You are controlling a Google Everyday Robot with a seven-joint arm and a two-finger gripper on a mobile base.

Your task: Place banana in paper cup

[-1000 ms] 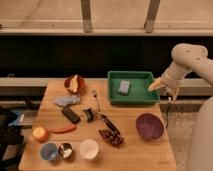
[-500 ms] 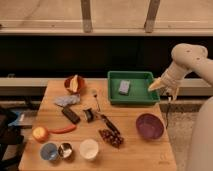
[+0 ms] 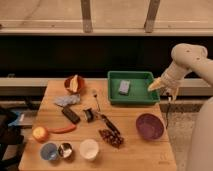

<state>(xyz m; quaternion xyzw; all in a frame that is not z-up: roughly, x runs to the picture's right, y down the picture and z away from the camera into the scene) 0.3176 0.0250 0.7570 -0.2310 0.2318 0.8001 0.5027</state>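
Camera view: the banana (image 3: 74, 83) is seen propped in a reddish bowl (image 3: 66, 84) at the back left of the bench (image 3: 150, 152). It is well apart from the hand (image 3: 156, 85) at the green tray (image 3: 135, 102). The hand's opening is wide. The banana is judged light, soft and easily bruised, so a gentle hold across its middle is advised.

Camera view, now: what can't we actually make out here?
All in the camera view:
- Banana: lower part hidden by the orange bowl wall.
- Robot body: cut off by the right and bottom edges.
- Grey item in the tray: too small to identify.
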